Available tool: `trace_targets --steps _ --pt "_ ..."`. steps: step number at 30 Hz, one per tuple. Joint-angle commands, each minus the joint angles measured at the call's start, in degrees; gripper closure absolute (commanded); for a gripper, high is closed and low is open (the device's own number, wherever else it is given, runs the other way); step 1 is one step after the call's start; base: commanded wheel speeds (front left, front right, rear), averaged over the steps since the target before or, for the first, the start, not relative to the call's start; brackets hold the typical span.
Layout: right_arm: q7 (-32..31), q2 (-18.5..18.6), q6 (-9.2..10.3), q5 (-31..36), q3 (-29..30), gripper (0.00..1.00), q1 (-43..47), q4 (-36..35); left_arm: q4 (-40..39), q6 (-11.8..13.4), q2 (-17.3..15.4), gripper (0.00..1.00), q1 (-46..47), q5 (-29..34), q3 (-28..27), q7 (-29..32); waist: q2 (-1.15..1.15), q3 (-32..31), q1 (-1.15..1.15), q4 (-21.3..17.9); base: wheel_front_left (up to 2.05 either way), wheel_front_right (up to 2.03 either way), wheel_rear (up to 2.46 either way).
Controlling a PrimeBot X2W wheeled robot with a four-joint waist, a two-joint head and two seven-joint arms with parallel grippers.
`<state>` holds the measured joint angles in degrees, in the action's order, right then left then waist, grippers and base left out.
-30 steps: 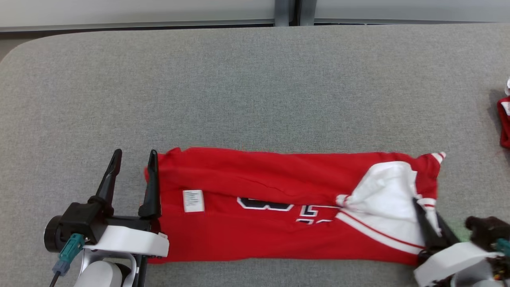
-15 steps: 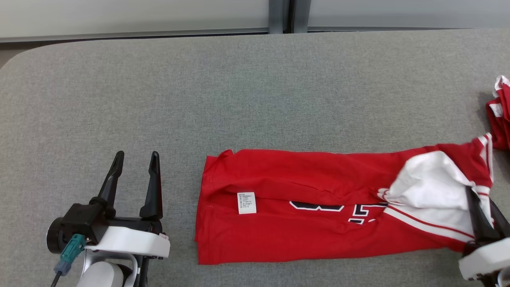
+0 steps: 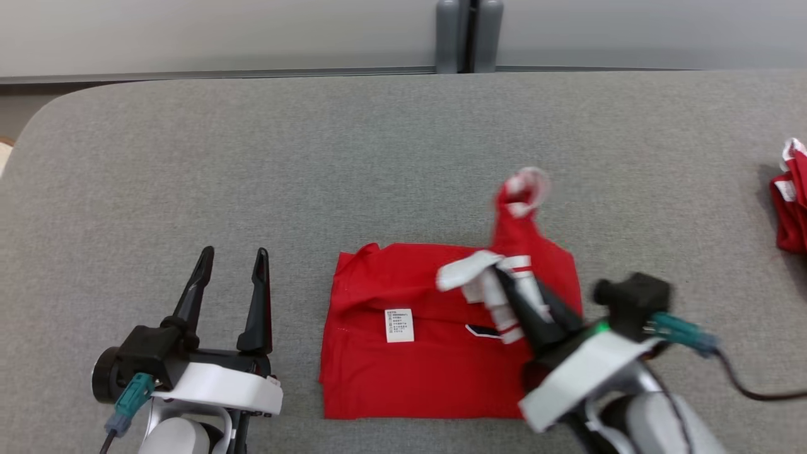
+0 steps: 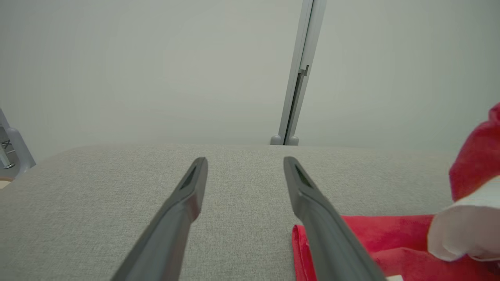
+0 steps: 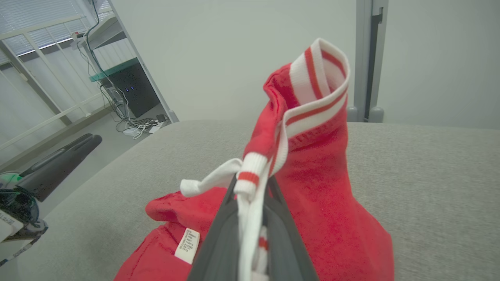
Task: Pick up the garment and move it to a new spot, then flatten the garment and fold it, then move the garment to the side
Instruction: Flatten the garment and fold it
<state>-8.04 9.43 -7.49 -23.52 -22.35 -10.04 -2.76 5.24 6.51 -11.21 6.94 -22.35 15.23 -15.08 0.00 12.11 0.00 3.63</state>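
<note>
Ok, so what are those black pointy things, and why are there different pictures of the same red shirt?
The black pointy things are a robot's fingers. The robot has two arms, and each ends in a gripper with two long fingers, like tongs. The wide picture comes from a camera on its head, looking down at a grey table. The other two come from small cameras on its wrists, looking along the fingers. On the table lies a red shirt with a white label. The right gripper is shut on the shirt's red-and-white striped edge and holds that part up above the rest. The left gripper is open and holds nothing; it sits beside the shirt, not touching it. At the table's right edge lies another red piece of clothing.
</note>
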Motion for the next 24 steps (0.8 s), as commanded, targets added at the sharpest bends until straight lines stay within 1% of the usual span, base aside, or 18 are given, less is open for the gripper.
trace_targets --steps 1,4,7,8,12,13,14,15,18,21,24 --pt "0.8 -1.6 0.01 -1.1 -2.8 1.0 -2.1 1.9 0.2 -0.4 0.2 0.0 0.9 0.4 0.1 -0.1 0.0 0.1 0.0 1.0 0.0 0.0 0.0" --pt "2.4 -3.8 0.02 -3.9 -8.1 1.0 -5.1 7.0 0.6 -0.8 0.6 0.0 1.5 0.7 0.5 -0.1 0.0 0.6 0.0 2.5 0.0 0.0 0.0" --pt "4.8 -5.3 0.01 -6.2 -11.0 1.0 -7.8 13.0 0.9 -1.2 1.3 0.0 2.4 0.8 0.9 -0.1 0.0 1.4 0.0 4.2 0.0 0.0 0.0" --pt "6.2 -5.9 0.01 -7.3 -12.5 1.0 -9.1 16.7 1.3 -1.5 1.8 0.0 2.5 0.8 1.0 -0.1 0.0 1.8 0.0 5.0 0.0 0.0 0.0" --pt "8.3 -6.1 0.02 -9.0 -15.3 1.0 -11.2 22.7 1.7 -1.9 2.4 0.0 3.2 1.1 0.7 -0.1 0.0 2.2 0.0 5.9 0.0 0.0 0.0" --pt "9.0 -6.2 0.01 -9.5 -15.8 0.64 -11.7 23.6 1.8 -2.0 2.5 0.0 3.2 1.2 0.6 -0.1 0.0 2.3 0.0 6.0 0.0 0.0 0.0" --pt "9.2 -6.2 0.01 -9.9 -16.5 0.14 -12.1 24.6 1.8 -2.0 2.6 0.0 3.2 1.2 0.4 -0.1 0.0 2.3 0.0 6.0 0.0 0.0 0.0" --pt "9.9 -6.3 0.01 -10.0 -17.4 0.0 -12.8 25.2 1.9 -1.9 2.5 0.0 3.3 1.4 0.2 -0.1 0.0 2.4 0.0 5.9 0.0 0.0 0.0" --pt "11.4 -6.4 0.01 -10.3 -19.1 0.0 -14.0 25.5 2.0 -1.9 2.5 0.0 3.0 1.8 -0.2 -0.1 0.0 2.3 0.0 5.6 0.0 0.0 0.0" --pt "14.6 -6.3 0.02 -10.8 -21.5 0.0 -15.7 23.3 2.1 -2.1 2.6 0.0 2.7 2.3 -0.5 -0.1 0.0 2.2 0.0 5.0 0.0 0.0 0.0" --pt "18.1 -5.7 0.02 -10.1 -20.7 0.0 -16.7 20.2 2.1 -2.2 2.5 0.0 2.6 2.8 -0.8 -0.1 0.0 1.9 0.0 4.1 0.0 0.0 0.0"
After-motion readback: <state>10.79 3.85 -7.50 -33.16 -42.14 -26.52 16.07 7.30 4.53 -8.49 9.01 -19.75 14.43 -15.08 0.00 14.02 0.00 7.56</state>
